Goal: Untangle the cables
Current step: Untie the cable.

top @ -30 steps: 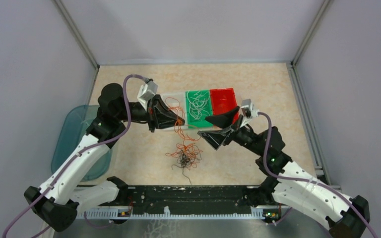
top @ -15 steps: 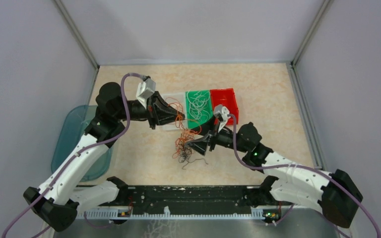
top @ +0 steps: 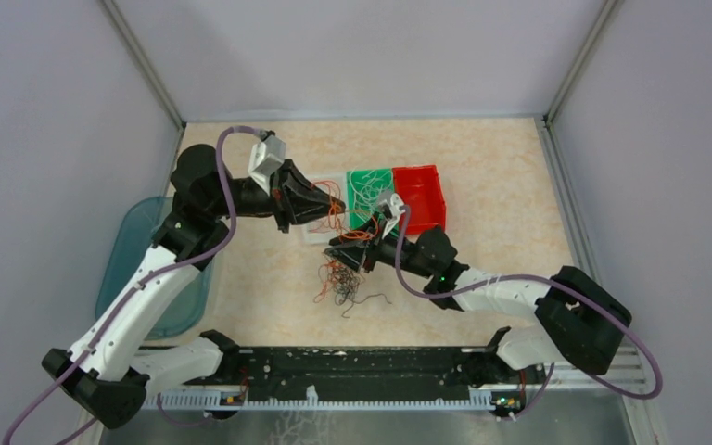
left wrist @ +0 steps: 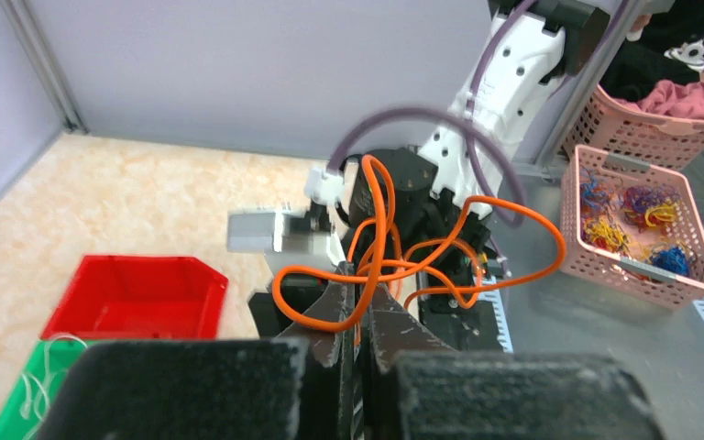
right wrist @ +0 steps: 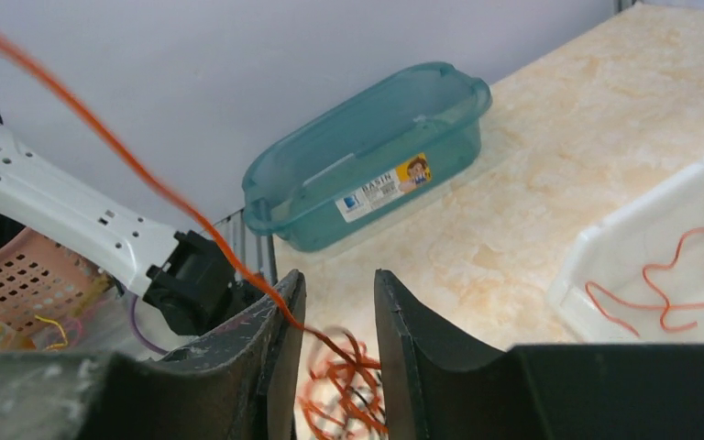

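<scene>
A tangle of thin orange and black cables point(top: 336, 283) lies on the table in front of the bins. My left gripper point(top: 326, 201) is shut on an orange cable point(left wrist: 422, 266), whose loops hang beyond its closed jaws point(left wrist: 359, 291), raised over the white bin. From it orange strands run down to the tangle. My right gripper point(top: 341, 257) is open, well above the far edge of the tangle. In the right wrist view point(right wrist: 339, 280) one taut orange strand point(right wrist: 192, 220) crosses its left finger and the tangle point(right wrist: 348, 390) blurs below the gap.
A white bin point(top: 315, 232) holding an orange cable point(right wrist: 687, 275), a green bin point(top: 371, 190) with white cables and a red bin point(top: 422, 195) stand in a row at mid-table. A teal basin point(top: 139, 269) sits at the left edge. A pink basket point(left wrist: 637, 220) stands off the table.
My right arm swung left from the red bin down toward the tangle. My left gripper drew back and up with the orange cable. The tangle's black end swung right.
</scene>
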Robot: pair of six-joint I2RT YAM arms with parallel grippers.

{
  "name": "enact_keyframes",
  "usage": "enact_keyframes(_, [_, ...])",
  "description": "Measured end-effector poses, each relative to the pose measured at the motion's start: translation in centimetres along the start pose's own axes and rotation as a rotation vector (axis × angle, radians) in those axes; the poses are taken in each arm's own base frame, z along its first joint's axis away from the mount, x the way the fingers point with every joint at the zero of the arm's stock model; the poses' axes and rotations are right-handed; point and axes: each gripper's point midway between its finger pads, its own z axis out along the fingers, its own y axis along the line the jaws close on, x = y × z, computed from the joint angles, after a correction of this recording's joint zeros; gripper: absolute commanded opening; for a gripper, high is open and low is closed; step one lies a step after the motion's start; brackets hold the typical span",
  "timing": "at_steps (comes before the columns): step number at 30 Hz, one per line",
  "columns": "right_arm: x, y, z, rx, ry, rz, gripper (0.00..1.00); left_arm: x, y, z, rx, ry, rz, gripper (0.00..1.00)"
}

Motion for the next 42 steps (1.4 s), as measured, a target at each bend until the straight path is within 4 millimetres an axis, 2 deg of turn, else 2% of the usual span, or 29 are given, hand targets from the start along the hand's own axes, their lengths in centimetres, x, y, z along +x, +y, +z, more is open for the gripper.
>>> enact_keyframes(4, [2.1,-1.2,-1.2,0.04,0.002,0.019,0.29,-2.4,0.0,0.2,-0.005,-0.031,0.058,0.0])
enact_keyframes(8, [4.4,-2.6,-2.3,0.089,0.016,0.04,0.28,-4.7,0.0,0.2,-0.015,-0.061,0.118,0.0])
enact_keyframes(15, [7.0,-4.0,-2.8,0.13,0.039,0.086,0.3,-7.9,0.3,0.3,-0.038,-0.103,0.202,0.0])
enact_keyframes(20, [8.8,-4.7,-3.1,0.148,0.074,0.129,0.34,-11.8,-0.2,0.2,-0.056,-0.165,0.295,0.0])
enact_keyframes(25, [10.1,-4.7,-3.0,0.149,0.098,0.153,0.36,-16.7,-0.9,-0.3,-0.082,-0.255,0.415,0.0])
enact_keyframes(27, [10.6,-4.5,-3.0,0.146,0.11,0.157,0.37,-18.4,-0.9,-0.5,-0.104,-0.289,0.46,0.0])
enact_keyframes(29, [10.9,-4.4,-3.0,0.146,0.114,0.158,0.42,-19.9,-0.8,-0.8,-0.139,-0.325,0.51,0.0])
enact_keyframes(32, [11.1,-4.7,-3.4,0.171,0.111,0.157,0.46,-21.4,-0.1,-1.3,-0.21,-0.367,0.579,0.0])
enact_keyframes(34, [11.2,-5.0,-3.9,0.193,0.117,0.153,0.49,-21.8,0.5,-1.7,-0.253,-0.379,0.612,0.0])
enact_keyframes(36, [10.7,-5.1,-4.2,0.213,0.113,0.141,0.55,-21.1,1.4,-1.9,-0.297,-0.369,0.631,0.0])
enact_keyframes(39, [8.7,-4.8,-4.4,0.233,0.08,0.102,0.59,-18.5,3.4,-1.9,-0.354,-0.323,0.625,0.0])
enact_keyframes(42, [6.5,-4.7,-5.0,0.277,0.052,0.055,0.61,-14.7,6.0,-1.6,-0.407,-0.249,0.591,0.0])
